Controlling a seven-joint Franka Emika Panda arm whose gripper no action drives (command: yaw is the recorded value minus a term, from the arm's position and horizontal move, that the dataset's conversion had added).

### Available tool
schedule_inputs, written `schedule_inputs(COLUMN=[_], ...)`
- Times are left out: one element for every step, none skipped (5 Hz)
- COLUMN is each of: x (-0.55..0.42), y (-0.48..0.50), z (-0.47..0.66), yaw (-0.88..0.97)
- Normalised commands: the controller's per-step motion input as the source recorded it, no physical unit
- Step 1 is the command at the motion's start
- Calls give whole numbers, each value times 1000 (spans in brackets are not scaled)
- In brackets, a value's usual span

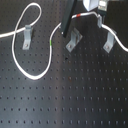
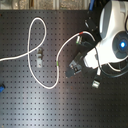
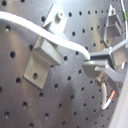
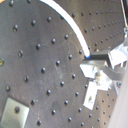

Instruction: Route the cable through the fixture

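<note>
The white cable [image 1: 31,76] comes in from the first exterior view's left, loops past the left fixture [image 1: 26,36], sweeps down and climbs past its green mark [image 1: 51,45] to its red band [image 1: 76,17]. My gripper [image 1: 97,19] is shut on the cable near that end, above and between the middle fixture [image 1: 74,40] and the right fixture [image 1: 109,42]. In the first wrist view the cable [image 3: 30,26] lies across a fixture [image 3: 45,52] and runs into my fingers [image 3: 102,65]. The second wrist view shows the cable [image 4: 70,20] arcing to the gripper [image 4: 97,62].
A thick black bar [image 1: 68,20] slants down in front of the middle fixture. The black perforated board [image 1: 75,100] stretches toward the first exterior view's bottom. In the second exterior view the white arm [image 2: 112,40] covers the right side, and a blue object [image 2: 1,89] sits at the left edge.
</note>
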Motion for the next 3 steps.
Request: schedule_inputs(x=[115,180,119], y=[-193,-210,-202], z=[539,595,483], yaw=[-51,-80,-103])
